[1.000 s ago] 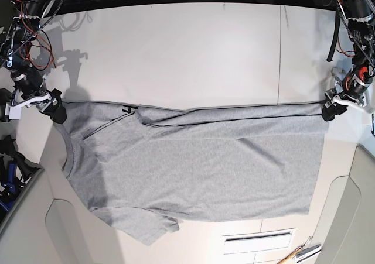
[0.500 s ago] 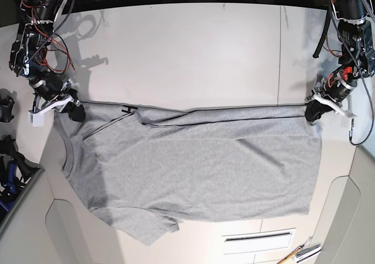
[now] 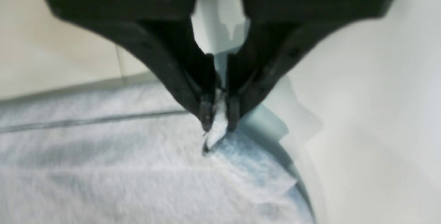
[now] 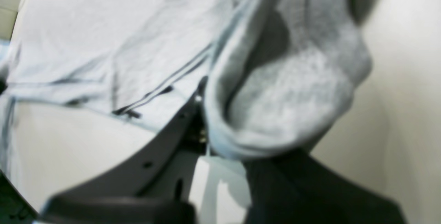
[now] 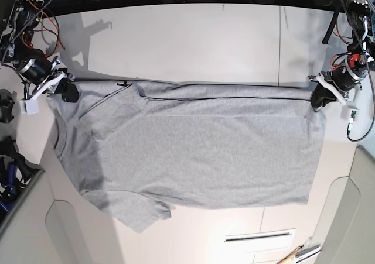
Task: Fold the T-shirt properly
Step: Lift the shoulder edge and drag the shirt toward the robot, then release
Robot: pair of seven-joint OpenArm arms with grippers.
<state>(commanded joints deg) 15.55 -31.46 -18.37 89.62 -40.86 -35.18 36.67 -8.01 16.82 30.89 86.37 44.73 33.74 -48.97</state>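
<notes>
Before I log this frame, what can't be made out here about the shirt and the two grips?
- Right gripper jaws: in the right wrist view bunched T-shirt cloth covers the tips; the base view is too small.
- Black lettering: only a small dark mark shows at the far edge in the base view; unreadable.
- Left gripper: clamped on cloth, but blur in the left wrist view hides how many layers.
- Arms: cut off by base view edges.

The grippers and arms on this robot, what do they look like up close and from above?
Both grippers have matte black plastic fingers that taper to narrow tips; the left gripper shows small round holes along each finger. From above, the left gripper and right gripper sit on white mounts, with loose red and black cables running up dark arms.
</notes>
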